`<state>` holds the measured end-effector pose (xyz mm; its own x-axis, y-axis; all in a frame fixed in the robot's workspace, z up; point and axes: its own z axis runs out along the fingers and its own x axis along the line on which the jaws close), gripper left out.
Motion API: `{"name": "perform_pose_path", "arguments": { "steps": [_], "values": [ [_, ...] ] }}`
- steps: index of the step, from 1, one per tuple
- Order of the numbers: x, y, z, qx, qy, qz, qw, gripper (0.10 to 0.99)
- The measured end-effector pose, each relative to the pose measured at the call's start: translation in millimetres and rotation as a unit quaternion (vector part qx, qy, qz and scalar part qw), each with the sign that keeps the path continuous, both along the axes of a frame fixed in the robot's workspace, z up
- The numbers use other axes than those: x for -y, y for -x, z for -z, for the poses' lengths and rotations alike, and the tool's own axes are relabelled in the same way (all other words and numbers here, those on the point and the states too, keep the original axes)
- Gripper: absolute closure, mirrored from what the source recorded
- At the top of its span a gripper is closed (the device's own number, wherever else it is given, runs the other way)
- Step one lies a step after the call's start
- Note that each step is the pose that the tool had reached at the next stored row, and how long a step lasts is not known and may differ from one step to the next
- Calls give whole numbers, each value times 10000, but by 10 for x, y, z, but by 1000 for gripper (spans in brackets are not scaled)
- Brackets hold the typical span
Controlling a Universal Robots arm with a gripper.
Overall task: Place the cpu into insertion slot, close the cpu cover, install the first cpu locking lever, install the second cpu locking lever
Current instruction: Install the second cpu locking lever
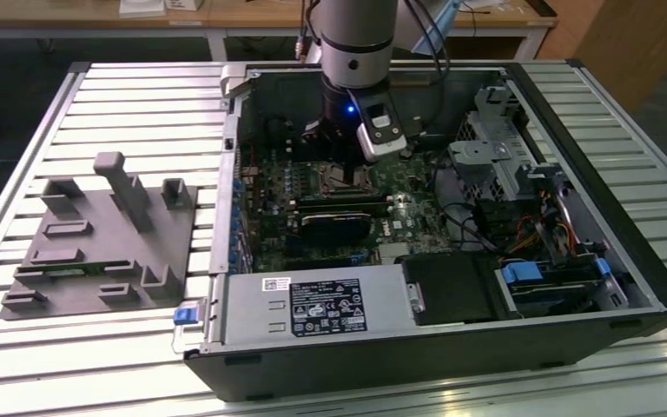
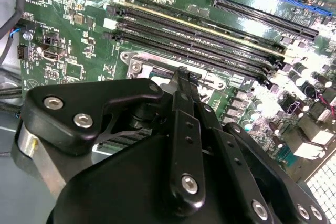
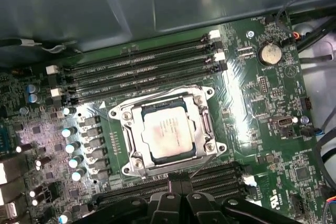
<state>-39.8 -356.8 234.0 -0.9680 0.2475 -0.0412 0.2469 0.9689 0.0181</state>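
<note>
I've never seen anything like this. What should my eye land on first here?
First, the open computer case on the slatted metal table, with the robot arm reaching down into it. In the first wrist view, the cpu sits in its socket on the green circuit board, framed by the silvery cpu cover. The black gripper hangs close beside it.

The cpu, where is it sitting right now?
In the first wrist view the cpu lies flat in the insertion slot on the green board, framed by the cpu cover, with long black memory slots on either side.
</note>
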Motion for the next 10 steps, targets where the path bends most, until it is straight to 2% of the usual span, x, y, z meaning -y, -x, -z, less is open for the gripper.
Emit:
{"name": "perform_pose_path", "arguments": {
  "steps": [4,10],
  "values": [
    [11,3,1,0,-10,0,10000,980],
    [41,8,9,0,-60,0,10000,980]
  ]
}}
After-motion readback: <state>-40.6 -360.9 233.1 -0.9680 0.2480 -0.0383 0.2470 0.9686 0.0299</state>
